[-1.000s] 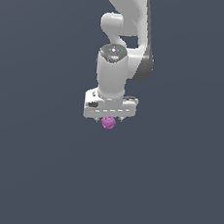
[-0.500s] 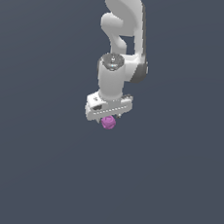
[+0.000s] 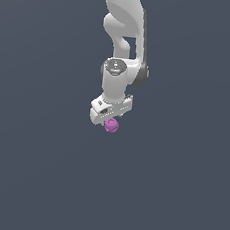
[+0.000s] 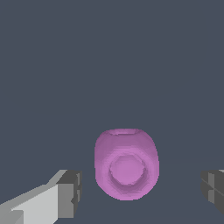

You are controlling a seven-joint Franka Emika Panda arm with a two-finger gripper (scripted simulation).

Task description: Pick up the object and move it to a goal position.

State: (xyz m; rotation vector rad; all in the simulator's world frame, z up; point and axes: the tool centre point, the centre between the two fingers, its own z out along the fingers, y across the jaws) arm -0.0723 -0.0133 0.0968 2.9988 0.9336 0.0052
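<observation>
Gripper (image 4: 139, 188) spread wide, gripping nothing — magenta rounded block (image 4: 126, 164) sits between the jaws, clear gaps either side, slightly nearer one finger (image 4: 70, 194). Risk: uneven closing nudges the rounded block, which slides out before the pinch seats.
</observation>
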